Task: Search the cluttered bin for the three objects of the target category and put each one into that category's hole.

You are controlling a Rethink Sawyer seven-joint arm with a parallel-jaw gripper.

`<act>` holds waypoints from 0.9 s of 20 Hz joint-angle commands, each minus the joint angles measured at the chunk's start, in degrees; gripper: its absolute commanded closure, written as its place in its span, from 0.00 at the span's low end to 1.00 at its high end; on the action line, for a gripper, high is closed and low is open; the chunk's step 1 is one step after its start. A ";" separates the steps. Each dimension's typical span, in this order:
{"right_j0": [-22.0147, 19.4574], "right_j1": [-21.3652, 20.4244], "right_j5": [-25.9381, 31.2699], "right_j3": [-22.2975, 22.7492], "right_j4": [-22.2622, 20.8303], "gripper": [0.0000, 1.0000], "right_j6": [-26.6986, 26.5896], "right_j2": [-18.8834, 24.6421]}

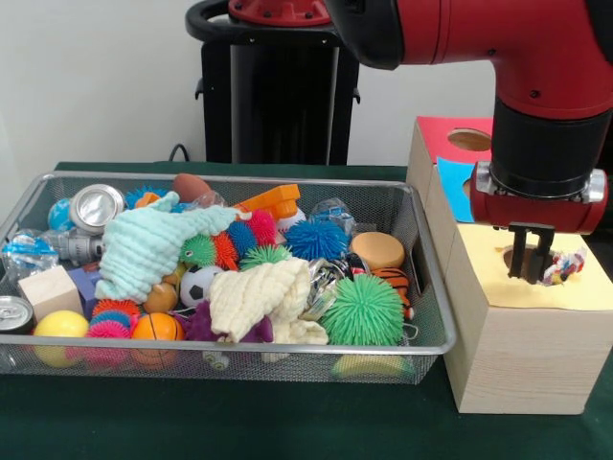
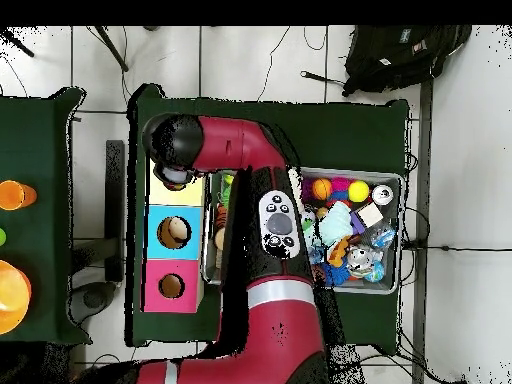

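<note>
My gripper [image 1: 532,272] hangs over the yellow-topped wooden box [image 1: 589,290] at the right, its tips just above the box's round hole [image 1: 514,257]. The two black fingers stand slightly apart, and nothing shows between them. A small multicoloured rope toy [image 1: 568,265] lies on the yellow top, touching the right finger at the hole's edge. The wire mesh bin [image 1: 433,287] to the left is full of toys. In the overhead view the arm's end [image 2: 172,150] covers the gripper over the yellow top [image 2: 185,192].
The bin holds spiky balls such as a green one [image 1: 363,310], cloths [image 1: 146,244], small sports balls, cans and a wooden block [image 1: 48,290]. Behind the yellow box sit a blue-topped box [image 1: 454,178] and a red-topped one [image 1: 458,137], each with a hole.
</note>
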 commanded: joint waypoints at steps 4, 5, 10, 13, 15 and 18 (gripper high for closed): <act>-1.86 -1.89 -6.15 10.41 -0.51 1.00 -3.18 6.84; -1.85 -2.05 -6.32 10.74 -0.48 1.00 -3.02 6.93; -1.14 -2.40 -6.54 11.09 -0.69 1.00 -1.54 6.85; -0.82 -2.29 -6.40 10.86 -0.74 1.00 -0.84 6.90; -0.47 -1.93 -6.45 10.41 -0.87 1.00 -0.45 6.89; -0.05 -2.04 -6.83 10.65 -0.86 1.00 0.02 7.06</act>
